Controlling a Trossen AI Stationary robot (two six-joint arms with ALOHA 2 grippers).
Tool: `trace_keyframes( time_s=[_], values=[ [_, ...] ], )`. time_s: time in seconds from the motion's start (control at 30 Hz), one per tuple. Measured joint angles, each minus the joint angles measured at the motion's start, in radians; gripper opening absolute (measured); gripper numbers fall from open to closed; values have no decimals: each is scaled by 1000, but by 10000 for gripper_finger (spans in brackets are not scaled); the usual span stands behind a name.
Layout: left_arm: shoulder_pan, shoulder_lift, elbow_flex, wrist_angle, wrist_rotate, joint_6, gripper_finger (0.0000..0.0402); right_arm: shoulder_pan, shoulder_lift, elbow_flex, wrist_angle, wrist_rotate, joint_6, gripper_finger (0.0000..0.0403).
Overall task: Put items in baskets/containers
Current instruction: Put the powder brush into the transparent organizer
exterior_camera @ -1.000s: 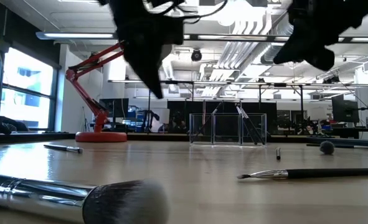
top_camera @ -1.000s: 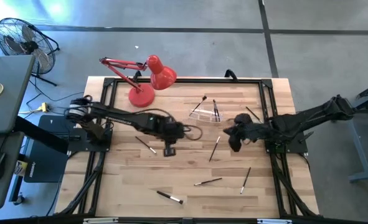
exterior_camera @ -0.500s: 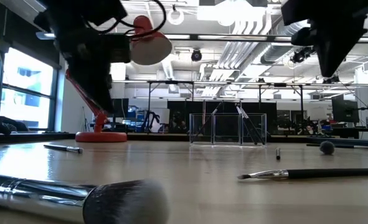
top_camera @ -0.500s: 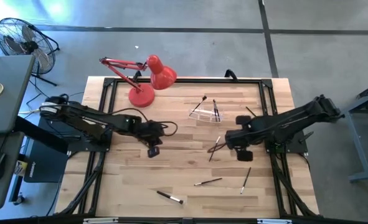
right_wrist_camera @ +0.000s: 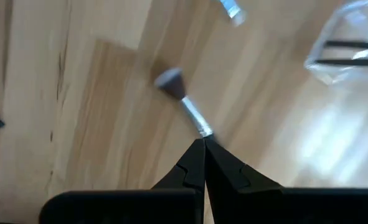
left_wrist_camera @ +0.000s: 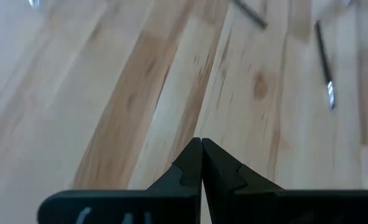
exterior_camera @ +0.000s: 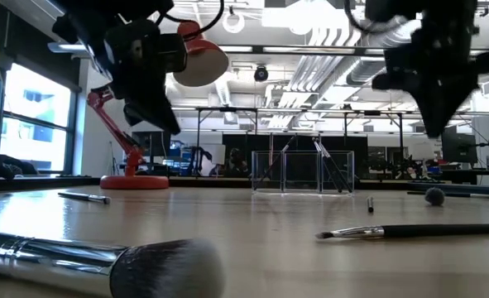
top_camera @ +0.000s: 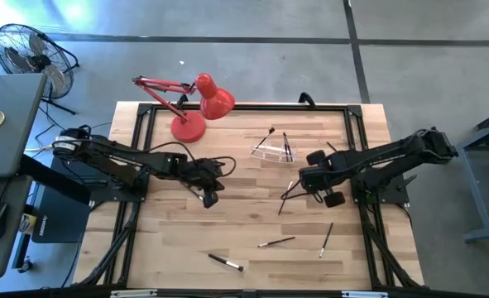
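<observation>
My right gripper (top_camera: pixel 304 184) (right_wrist_camera: pixel 203 143) is above the table's middle right, shut and empty. My left gripper (top_camera: pixel 209 195) (left_wrist_camera: pixel 201 144) is shut and empty above the middle left. The clear holder (top_camera: pixel 272 150) (exterior_camera: pixel 302 171) stands on the table at the far middle with a few brushes leaning in it. Other brushes lie flat on the wood: one (top_camera: pixel 283 204) beside my right gripper, two (top_camera: pixel 277 242) (top_camera: pixel 327 238) near right, one (top_camera: pixel 226 262) at the near edge. A brush with a silver ferrule lies on the table beyond my right gripper's two fingertips. The ferrule and the bristle head (right_wrist_camera: pixel 169 79) show beyond the fingertips, at a slant to the fingers. The rest of the handle is hidden by the fingers. The low view shows the gripper (exterior_camera: pixel 436 99) well above the tabletop.
A red desk lamp (top_camera: pixel 196 108) stands at the far left. Black frame rails (top_camera: pixel 136 165) run along the table's left, far and right sides. In the low view a thick brush (exterior_camera: pixel 103 265) lies close in front and a thin one (exterior_camera: pixel 393 232) lies to the right.
My left gripper has drawn back toward the table's left edge and stays shut. My right gripper has turned and come a little lower, and its cable now crosses a brush lying on the table.
</observation>
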Motion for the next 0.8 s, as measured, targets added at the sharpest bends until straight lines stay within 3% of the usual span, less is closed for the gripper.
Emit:
trace_keyframes(
  time_s=[0.3, 0.8],
  values=[
    [0, 1, 0, 63, 12, -79, 0, -1, -4, -205, 248, -22, -128, 1],
    [0, 1, 0, 70, 17, -155, 0, -38, -4, -233, 357, -97, -292, 7]
  ],
)
